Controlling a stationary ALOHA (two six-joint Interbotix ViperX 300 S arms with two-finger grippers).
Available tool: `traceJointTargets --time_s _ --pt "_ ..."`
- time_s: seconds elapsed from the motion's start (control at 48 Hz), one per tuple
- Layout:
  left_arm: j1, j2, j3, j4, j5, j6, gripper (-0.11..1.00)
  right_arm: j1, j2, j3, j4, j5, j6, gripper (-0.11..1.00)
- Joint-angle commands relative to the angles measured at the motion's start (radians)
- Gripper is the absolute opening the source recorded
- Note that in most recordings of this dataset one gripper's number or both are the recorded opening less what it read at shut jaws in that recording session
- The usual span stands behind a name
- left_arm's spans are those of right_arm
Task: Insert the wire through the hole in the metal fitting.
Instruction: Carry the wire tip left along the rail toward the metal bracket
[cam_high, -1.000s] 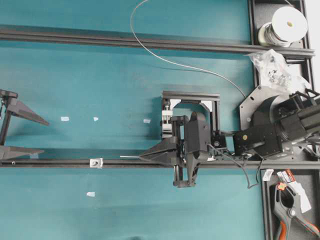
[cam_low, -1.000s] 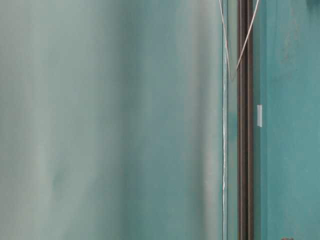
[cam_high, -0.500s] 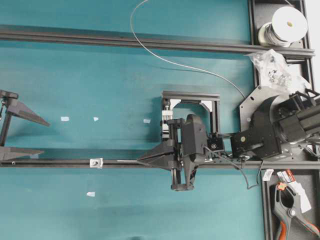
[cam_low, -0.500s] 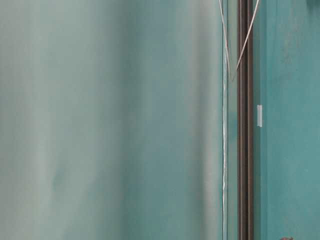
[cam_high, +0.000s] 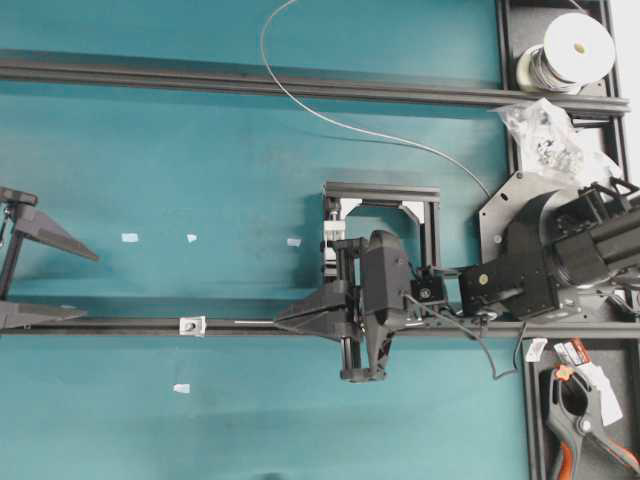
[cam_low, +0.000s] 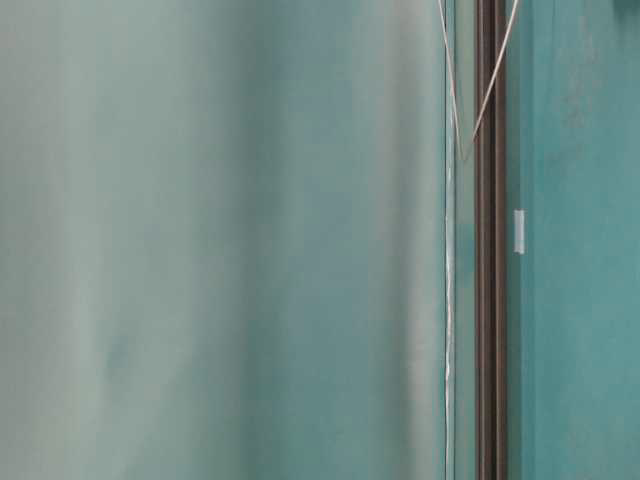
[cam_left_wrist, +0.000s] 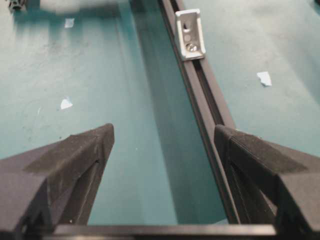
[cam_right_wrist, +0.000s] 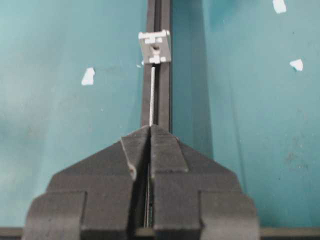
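The right gripper (cam_right_wrist: 150, 131) pinches the thin silvery wire (cam_right_wrist: 152, 95) — tip just short of the small square metal fitting (cam_right_wrist: 155, 47). The left gripper (cam_left_wrist: 162, 145) gapes wide, empty. No legible writing.

We find no text, number or brand that we can read in any of the views. The only candidate is a small red and white label (cam_high: 573, 352) lying by the clamp (cam_high: 583, 425) at the lower right of the overhead view, and its print is too small for us to make out.
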Motion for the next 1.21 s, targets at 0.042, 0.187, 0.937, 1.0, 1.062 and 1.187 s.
traceJointTargets --time_s 0.042,0.187,0.937,1.0,1.062,1.187 --pt "-0.028 -0.009 -0.018 0.002 -0.005 -0.006 0.85 0.009 0.006 -0.021 0.011 -0.005 0.002 -0.01" --pt "-0.048 -0.008 -0.023 0.002 -0.005 -0.009 0.85 0.017 0.02 -0.026 0.028 -0.005 0.002 -0.01" --pt "-0.067 0.109 -0.1 0.0 0.0 -0.028 0.85 0.021 0.054 -0.051 0.038 -0.009 -0.002 -0.01" --pt "-0.067 0.11 -0.1 0.002 0.0 -0.028 0.85 0.021 0.055 -0.051 0.038 -0.009 -0.003 -0.01" --pt "-0.067 0.109 -0.101 0.0 0.0 -0.028 0.85 0.021 0.055 -0.051 0.038 -0.011 -0.003 -0.01" --pt "-0.067 0.109 -0.101 0.002 0.0 -0.028 0.85 0.021 0.057 -0.054 0.038 -0.015 -0.006 -0.01"
